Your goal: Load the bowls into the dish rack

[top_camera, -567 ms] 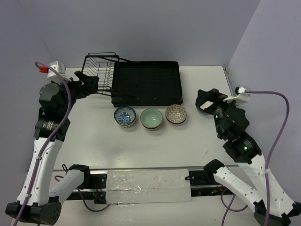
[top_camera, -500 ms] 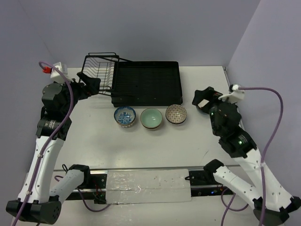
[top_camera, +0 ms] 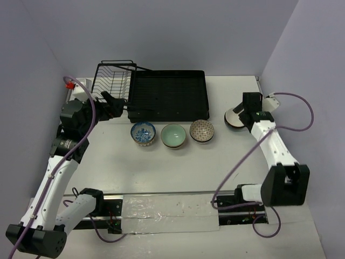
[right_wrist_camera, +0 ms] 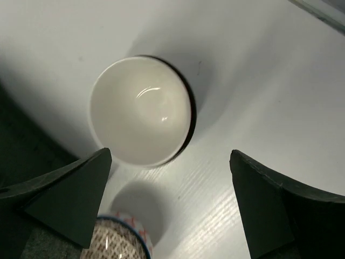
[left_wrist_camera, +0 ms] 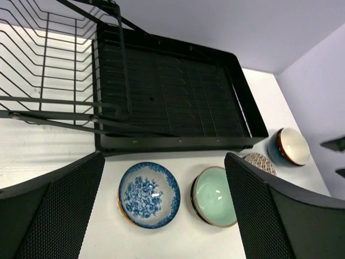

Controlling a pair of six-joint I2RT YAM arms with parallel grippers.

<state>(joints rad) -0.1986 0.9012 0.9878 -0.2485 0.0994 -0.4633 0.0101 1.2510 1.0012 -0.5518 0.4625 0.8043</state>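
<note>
The white desk point(top_camera: 161, 167) is carrying the empty black dish rack point(top_camera: 167, 94) at its far side, so all the loading is waiting. The blue floral bowl point(top_camera: 143, 133), pale green bowl point(top_camera: 173, 135) and patterned bowl point(top_camera: 201, 130) are sitting in a row just near of it, with a white bowl point(right_wrist_camera: 140, 110) to their right. The right claw point(right_wrist_camera: 170, 162) is hovering wide open over the white bowl and the left claw point(left_wrist_camera: 163, 162) is hanging wide open by the rack's left end, both gripping nothing.
</note>
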